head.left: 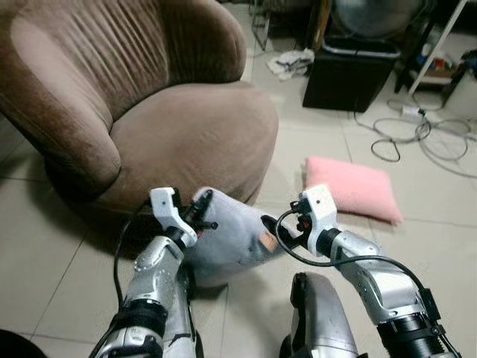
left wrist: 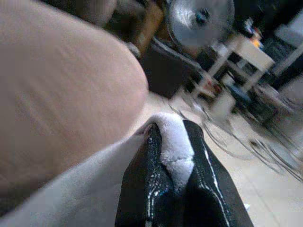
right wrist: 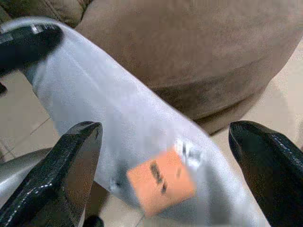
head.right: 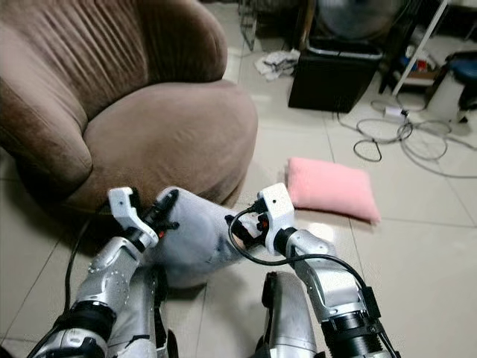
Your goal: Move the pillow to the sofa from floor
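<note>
Orange tag (right wrist: 161, 187) on grey pillow (right wrist: 118, 123), lower centre: dark marks printed, illegible. No other text legible.

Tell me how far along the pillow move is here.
Done: the grey pillow is off the floor. In hand: the left gripper pinches its corner, while the right gripper is open at its other end, fingers either side. Left: placing it on the brown sofa. A pink pillow lies on the tiles.

Two pillows: grey pillow (head.left: 223, 239), pink pillow (head.left: 350, 188). One sofa (head.left: 149, 112). One fan (left wrist: 199, 19).
</note>
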Available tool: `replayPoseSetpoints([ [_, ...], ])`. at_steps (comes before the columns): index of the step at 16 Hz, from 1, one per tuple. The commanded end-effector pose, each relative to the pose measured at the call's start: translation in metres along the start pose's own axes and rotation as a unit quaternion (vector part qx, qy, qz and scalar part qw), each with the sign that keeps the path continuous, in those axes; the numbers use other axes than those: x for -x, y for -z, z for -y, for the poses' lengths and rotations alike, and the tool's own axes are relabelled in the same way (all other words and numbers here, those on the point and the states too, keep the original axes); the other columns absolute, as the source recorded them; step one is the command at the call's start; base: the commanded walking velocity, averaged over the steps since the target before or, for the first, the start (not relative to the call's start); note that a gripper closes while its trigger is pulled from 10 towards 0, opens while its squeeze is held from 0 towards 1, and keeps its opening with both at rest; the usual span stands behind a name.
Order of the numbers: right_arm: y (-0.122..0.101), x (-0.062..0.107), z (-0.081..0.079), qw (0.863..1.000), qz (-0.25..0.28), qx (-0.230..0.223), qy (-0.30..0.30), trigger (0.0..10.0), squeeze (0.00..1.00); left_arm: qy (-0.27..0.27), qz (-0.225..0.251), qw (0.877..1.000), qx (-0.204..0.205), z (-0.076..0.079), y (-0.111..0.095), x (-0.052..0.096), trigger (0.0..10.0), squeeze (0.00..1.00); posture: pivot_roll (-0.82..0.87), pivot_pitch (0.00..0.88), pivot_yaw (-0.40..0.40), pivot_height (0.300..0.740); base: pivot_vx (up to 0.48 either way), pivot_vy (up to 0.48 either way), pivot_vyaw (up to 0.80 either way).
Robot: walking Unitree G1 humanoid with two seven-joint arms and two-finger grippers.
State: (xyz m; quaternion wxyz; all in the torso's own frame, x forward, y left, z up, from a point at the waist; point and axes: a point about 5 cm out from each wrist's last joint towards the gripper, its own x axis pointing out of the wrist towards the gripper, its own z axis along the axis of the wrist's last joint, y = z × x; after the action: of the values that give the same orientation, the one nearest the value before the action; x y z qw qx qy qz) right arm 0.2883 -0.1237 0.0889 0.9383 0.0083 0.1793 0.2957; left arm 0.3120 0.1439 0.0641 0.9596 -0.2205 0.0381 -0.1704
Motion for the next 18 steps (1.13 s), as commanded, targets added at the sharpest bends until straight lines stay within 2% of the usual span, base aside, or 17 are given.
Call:
replayPoseSetpoints([
  [1, -0.008, 0.005, 0.007, 1.0, 0.02, 0.008, 0.011, 10.0, 0.0, 0.001, 0.059, 0.998, -0.028, 0.01, -0.034, -0.01, 0.0, 0.0, 0.02, 0.0, 0.002, 0.525, 0.0, 0.0, 0.0],
  [3, -0.006, 0.006, 0.006, 0.999, 0.037, 0.017, 0.031, 10.0, 0.0, -0.035, 0.108, 0.993, -0.046, 0.013, -0.064, -0.013, 0.0, 0.0, 0.01, 0.0, 0.014, 0.525, 0.0, 0.0, 0.0],
  [4, -0.006, 0.007, 0.007, 0.997, 0.054, -0.007, 0.06, 10.0, 0.0, -0.034, 0.117, 0.988, -0.091, 0.018, -0.075, -0.012, 0.0, 0.0, 0.0, 0.0, 0.021, 0.525, 0.0, 0.0, 0.0],
  [7, -0.013, 0.011, 0.014, 0.991, 0.082, -0.023, 0.103, 10.0, 0.0, -0.048, 0.139, 0.985, -0.094, 0.022, -0.092, -0.008, 0.0, 0.0, 0.01, 0.0, 0.016, 0.525, 0.0, 0.0, 0.0],
  [8, -0.021, 0.012, 0.023, 0.984, 0.1, -0.035, 0.144, 10.0, 0.0, -0.064, 0.155, 0.977, -0.131, 0.025, -0.109, -0.005, 0.0, 0.0, 0.03, 0.0, 0.003, 0.535, 0.0, 0.0, 0.0],
  [9, -0.026, 0.01, 0.027, 0.981, 0.109, -0.037, 0.157, 10.0, 0.0, -0.079, 0.149, 0.973, -0.157, 0.028, -0.118, -0.004, 10.0, 0.0, 0.04, 0.0, -0.007, 0.545, 0.0, 0.0, 0.0],
  [11, -0.034, 0.004, 0.023, 0.983, 0.109, -0.023, 0.143, 10.0, 0.0, -0.067, 0.105, 0.965, -0.231, 0.031, -0.115, -0.003, 10.0, 0.0, 0.06, 0.0, -0.02, 0.565, 0.0, 0.0, 0.0],
  [13, -0.034, 0.001, 0.021, 0.985, 0.102, -0.01, 0.135, 10.0, 0.0, -0.071, 0.094, 0.962, -0.248, 0.03, -0.111, 0.001, 10.0, 0.0, 0.08, 0.0, -0.032, 0.575, 0.0, 0.0, 0.0],
  [14, -0.037, -0.003, 0.019, 0.985, 0.103, -0.008, 0.136, 10.0, 0.0, -0.099, 0.084, 0.955, -0.268, 0.023, -0.106, 0.01, 10.0, 0.0, 0.09, 0.0, -0.042, 0.59, 0.0, 0.0, 0.0],
  [16, -0.04, -0.006, 0.018, 0.985, 0.104, -0.007, 0.136, 10.0, 0.0, -0.11, 0.081, 0.95, -0.281, 0.019, -0.105, 0.016, 10.0, 0.0, 0.09, 0.0, -0.048, 0.605, 0.0, 0.0, 0.0],
  [18, -0.04, -0.008, 0.015, 0.986, 0.095, 0.02, 0.138, 10.0, 0.0, -0.115, 0.078, 0.948, -0.285, 0.015, -0.101, 0.022, 10.0, 0.0, 0.1, 0.0, -0.051, 0.625, 0.0, 0.0, 0.0],
])
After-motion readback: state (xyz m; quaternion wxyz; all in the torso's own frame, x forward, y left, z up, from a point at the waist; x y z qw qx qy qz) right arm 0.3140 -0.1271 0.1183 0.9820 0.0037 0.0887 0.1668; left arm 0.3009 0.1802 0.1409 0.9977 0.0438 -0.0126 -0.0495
